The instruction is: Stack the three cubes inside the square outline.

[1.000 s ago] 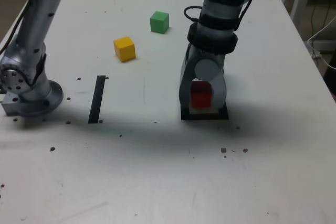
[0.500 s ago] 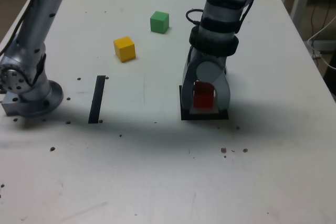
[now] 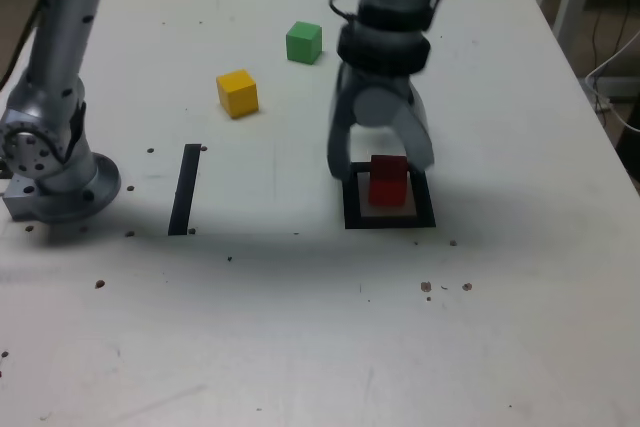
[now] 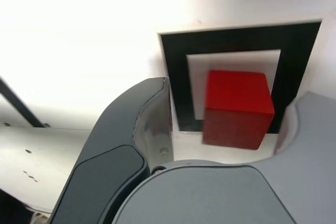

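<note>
The claw [image 3: 381, 162] stands wide open, holding nothing, above the red cube [image 3: 387, 180] inside the square outline [image 3: 350, 209]; the yellow cube [image 3: 238, 93], probably light and rigid, suits opposite flat faces.

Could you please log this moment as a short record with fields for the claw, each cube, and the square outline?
claw: open, raised above the red cube, not touching it
red cube: resting inside the square outline, nothing stacked on it
square outline: black tape frame, pale centre
yellow cube: loose on the table, outside the outline
green cube: loose on the table, beyond the yellow cube
table: white, speckled with dark specks
</note>
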You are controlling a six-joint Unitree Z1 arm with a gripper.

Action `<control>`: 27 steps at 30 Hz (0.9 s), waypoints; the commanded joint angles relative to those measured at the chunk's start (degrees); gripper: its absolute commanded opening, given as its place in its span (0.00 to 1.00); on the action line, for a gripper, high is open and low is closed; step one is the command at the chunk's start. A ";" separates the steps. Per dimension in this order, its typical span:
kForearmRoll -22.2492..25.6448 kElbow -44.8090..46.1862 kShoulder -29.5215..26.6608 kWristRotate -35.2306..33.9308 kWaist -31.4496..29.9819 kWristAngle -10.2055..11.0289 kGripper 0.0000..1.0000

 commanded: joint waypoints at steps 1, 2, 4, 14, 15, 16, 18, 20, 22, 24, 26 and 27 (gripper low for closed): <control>0.45 1.33 -2.73 -0.27 1.36 0.98 0.99; 0.68 1.85 -3.65 -0.31 1.97 1.37 0.99; 1.25 2.82 -5.28 -0.33 3.22 2.05 0.99; 2.90 7.94 -10.97 -0.42 11.01 4.95 0.99; 2.90 8.67 -11.47 -0.45 11.92 5.12 0.99; 2.86 9.47 -12.01 -0.47 12.86 5.27 0.99; 2.70 11.22 -13.09 -0.52 14.76 5.47 0.99; 2.48 12.95 -14.09 -0.58 16.59 5.57 0.99; 2.26 14.44 -14.92 -0.56 18.27 5.69 0.99; 2.13 15.62 -15.58 -0.39 19.82 5.84 0.99; 2.06 16.59 -16.11 -0.05 21.23 6.03 0.99; 2.01 17.01 -16.30 0.16 21.90 6.13 0.99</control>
